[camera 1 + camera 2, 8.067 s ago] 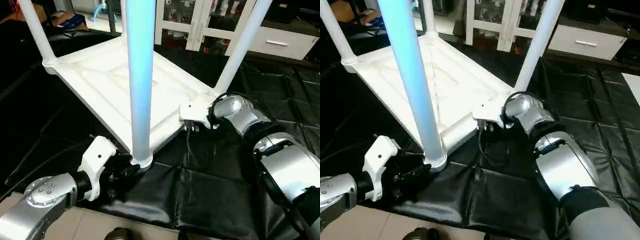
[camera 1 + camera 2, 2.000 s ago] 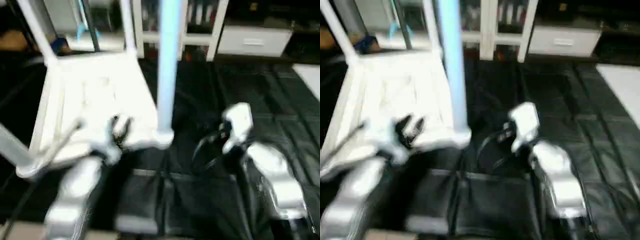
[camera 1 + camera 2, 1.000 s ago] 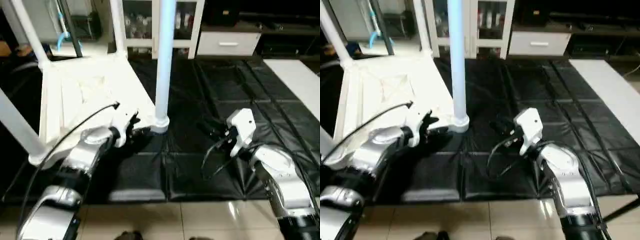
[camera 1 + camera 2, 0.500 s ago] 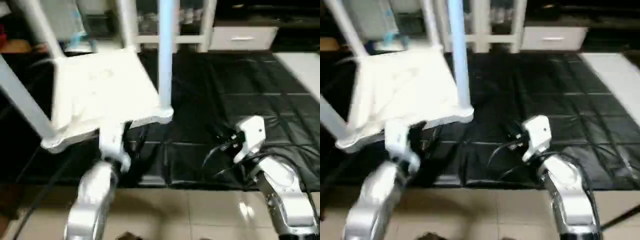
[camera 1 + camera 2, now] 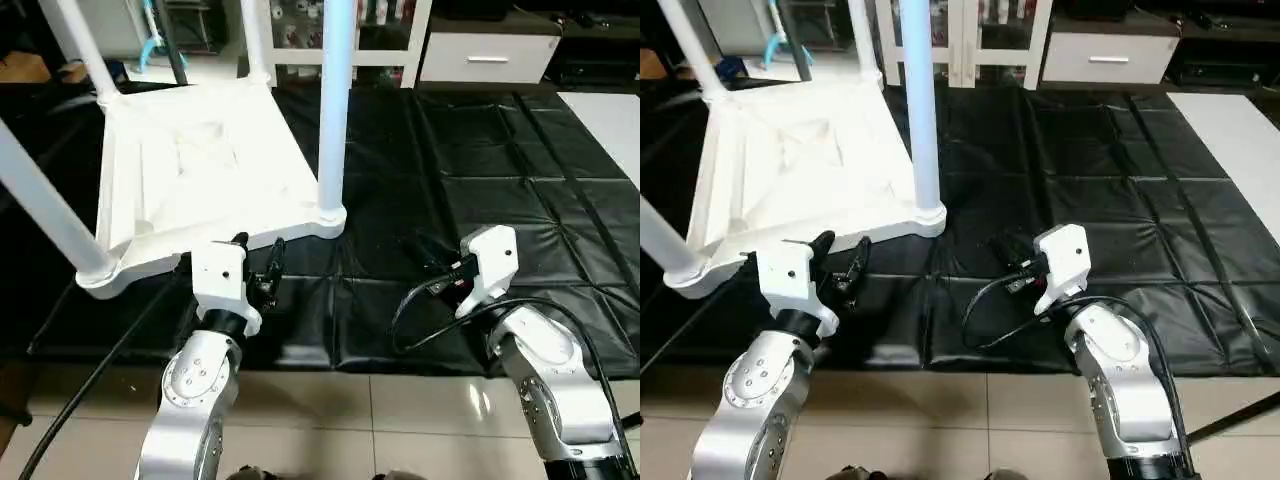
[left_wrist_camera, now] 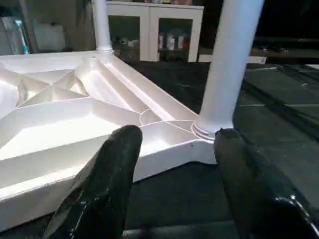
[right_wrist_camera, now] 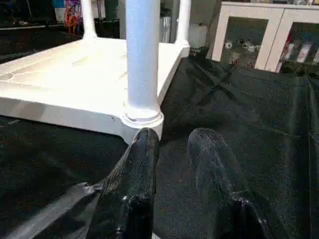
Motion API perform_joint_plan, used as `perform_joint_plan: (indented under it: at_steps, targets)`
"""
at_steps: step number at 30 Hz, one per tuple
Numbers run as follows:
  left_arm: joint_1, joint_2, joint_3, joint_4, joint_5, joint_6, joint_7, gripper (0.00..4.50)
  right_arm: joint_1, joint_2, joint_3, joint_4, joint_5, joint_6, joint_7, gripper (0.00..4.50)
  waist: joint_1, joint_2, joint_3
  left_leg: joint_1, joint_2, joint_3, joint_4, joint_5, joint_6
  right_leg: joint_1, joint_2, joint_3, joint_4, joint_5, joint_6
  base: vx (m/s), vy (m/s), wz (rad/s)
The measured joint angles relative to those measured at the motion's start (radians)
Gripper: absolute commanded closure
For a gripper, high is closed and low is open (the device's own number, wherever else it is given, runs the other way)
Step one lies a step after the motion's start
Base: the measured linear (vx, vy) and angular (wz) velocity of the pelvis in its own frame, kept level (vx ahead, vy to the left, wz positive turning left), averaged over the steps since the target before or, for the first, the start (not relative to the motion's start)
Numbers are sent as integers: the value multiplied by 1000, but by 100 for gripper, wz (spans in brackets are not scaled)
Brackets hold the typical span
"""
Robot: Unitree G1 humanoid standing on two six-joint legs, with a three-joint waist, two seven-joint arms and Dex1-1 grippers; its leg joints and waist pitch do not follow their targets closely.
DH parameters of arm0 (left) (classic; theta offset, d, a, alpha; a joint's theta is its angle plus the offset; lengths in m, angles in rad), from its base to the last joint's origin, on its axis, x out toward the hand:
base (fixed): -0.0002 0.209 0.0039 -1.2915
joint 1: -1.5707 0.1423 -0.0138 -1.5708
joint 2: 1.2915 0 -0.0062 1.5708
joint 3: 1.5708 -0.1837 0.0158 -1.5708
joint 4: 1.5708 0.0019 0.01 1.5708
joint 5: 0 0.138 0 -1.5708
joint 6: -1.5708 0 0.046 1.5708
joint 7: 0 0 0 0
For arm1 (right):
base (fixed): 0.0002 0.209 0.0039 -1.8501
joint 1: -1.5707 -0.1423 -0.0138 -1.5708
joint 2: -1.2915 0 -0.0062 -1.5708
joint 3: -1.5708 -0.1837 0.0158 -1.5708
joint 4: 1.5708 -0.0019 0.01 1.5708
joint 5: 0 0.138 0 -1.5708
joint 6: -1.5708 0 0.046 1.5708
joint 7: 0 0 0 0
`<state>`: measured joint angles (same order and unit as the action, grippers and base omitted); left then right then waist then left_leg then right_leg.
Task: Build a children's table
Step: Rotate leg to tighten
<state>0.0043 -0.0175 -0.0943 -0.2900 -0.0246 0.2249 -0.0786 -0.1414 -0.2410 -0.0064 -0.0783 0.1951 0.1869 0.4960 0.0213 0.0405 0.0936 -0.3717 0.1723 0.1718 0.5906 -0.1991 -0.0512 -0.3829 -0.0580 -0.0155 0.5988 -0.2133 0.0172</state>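
Table [image 5: 200,170] sits upside down on the black mat [image 5: 500,150], legs up. Left claw [image 5: 258,270] spread apart, empty, just below the near corner leg [image 5: 334,110]. Right claw [image 5: 1002,250] narrowly apart, empty, right of that leg.

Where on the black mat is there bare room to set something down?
Free: the black padded mat right of the upturned white plastic tabletop, out to the pale floor strip, and beyond the right tool. Crowded: the near-left, where the left tool sits by the tabletop's edge.
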Motion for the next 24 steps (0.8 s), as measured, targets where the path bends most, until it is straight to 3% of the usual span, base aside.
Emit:
perform_joint_plan:
  at_steps: [2,5,10,13,15,16,17,18,19,20,21,22,23,24]
  targets:
    - [-7,-3,0,0,0,7,6,176,-1,-4,9,5,-7,0,1,336,-7,0,0,22,-1,3,-13,-4,2,22,0,-1,-18,-2,2,78,17,-1]
    - [-17,-4,0,0,0,13,6,176,-9,-7,15,4,-13,-1,0,336,-18,1,-1,41,-1,6,-21,-13,3,46,0,-1,-29,-8,-4,107,14,-1]
    - [-18,1,-7,0,2,17,4,176,-9,-7,14,5,-15,-1,-10,336,-20,11,-9,47,-3,7,-20,-38,21,64,0,-1,-39,-31,-9,127,16,1]
    - [-18,1,-11,0,2,21,4,176,-11,-6,14,5,-14,-1,-11,336,-20,13,-15,57,-7,2,-14,-58,32,74,-1,-1,-33,-53,-18,138,15,7]
    - [-19,1,-10,0,1,29,5,176,-17,-6,14,5,-14,-1,-11,336,-22,11,-16,59,-19,-6,9,-85,73,71,-4,1,3,-87,-27,146,2,10]
    - [-19,2,-9,0,1,30,5,176,-17,-6,15,5,-14,-1,-11,336,-24,11,-16,63,-22,-9,13,-92,82,63,-7,0,17,-92,-28,122,-11,14]
    - [-17,3,-1,0,2,31,6,176,-21,-6,21,5,-14,-1,-9,336,-31,5,-16,74,-34,-24,20,-107,83,48,-21,-1,67,-108,-40,108,-31,3]
    - [-18,4,2,0,2,32,6,176,-21,-7,23,5,-14,-1,-9,336,-39,-1,-18,77,-43,-31,31,-120,94,48,-28,3,72,-123,-23,165,-51,4]
    - [-22,0,-1,1,1,32,6,176,-19,-12,21,5,-14,-1,-9,336,-39,-8,-17,64,-56,-30,57,-139,130,67,-27,15,71,-139,21,111,-45,-3]
    - [-23,-11,-17,5,1,34,5,176,-3,-26,10,12,-14,-1,-9,336,-37,-5,-15,38,-56,-49,117,-144,209,90,-6,40,58,-145,18,103,12,13]
    - [-25,-20,-37,4,0,34,3,176,-1,-36,0,22,-15,-1,-10,336,-29,1,-15,12,-61,-58,159,-135,224,113,6,56,41,-144,18,96,69,20]
    - [-25,-20,-44,2,0,34,2,176,-4,-40,-10,24,-15,-1,-10,336,-16,5,-16,-16,-64,-62,169,-125,199,128,13,55,27,-142,21,96,69,20]
    - [-26,-16,-37,-2,0,33,4,176,-15,-38,-9,24,-15,-1,-10,336,-6,17,-19,-36,-59,-67,131,-111,175,141,26,49,19,-142,22,0,0,0]
    - [-27,-10,-29,-4,0,33,5,176,-27,-36,-5,20,-14,-2,-10,336,-10,50,-24,-37,-41,-83,79,-50,120,151,43,18,19,-149,21,0,0,0]
